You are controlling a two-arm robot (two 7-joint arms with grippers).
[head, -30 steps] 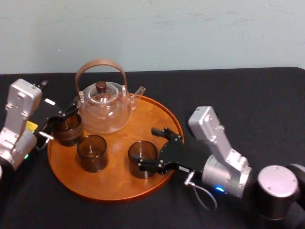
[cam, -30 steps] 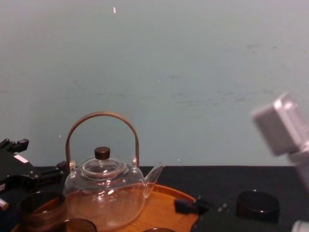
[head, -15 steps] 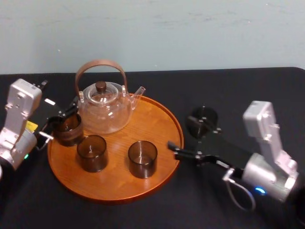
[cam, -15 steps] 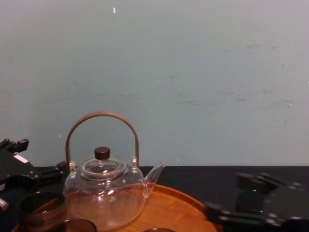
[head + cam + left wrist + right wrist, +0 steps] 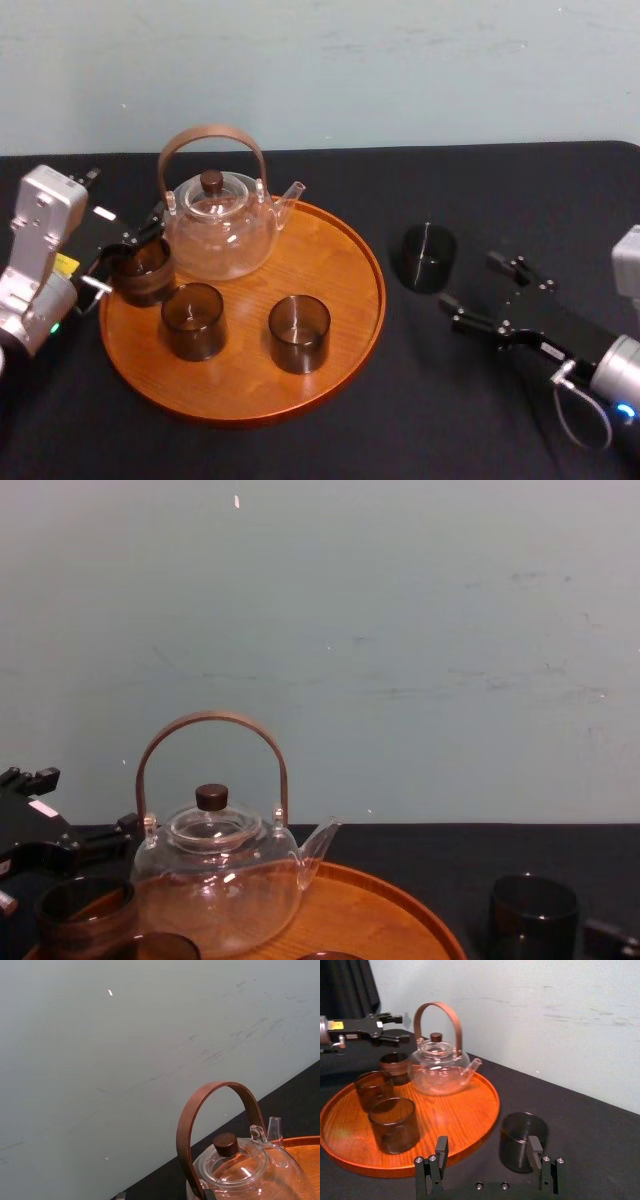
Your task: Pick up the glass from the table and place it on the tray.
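Note:
A dark glass stands upright on the black table just right of the tray, a round orange-brown wooden one. My right gripper is open and empty, low over the table, a short way in front and to the right of that glass. In the right wrist view the glass stands just beyond the gripper, nearer one fingertip. My left gripper sits open at the tray's rear left, by a glass standing there.
On the tray stand a clear glass teapot with a brown hoop handle and two more dark glasses. Black tabletop lies open to the right. A pale wall rises behind.
My right gripper has moved away from the front glass on the tray and drawn back to the right, off the tray, to the table near the lone glass. The left arm has stayed still.

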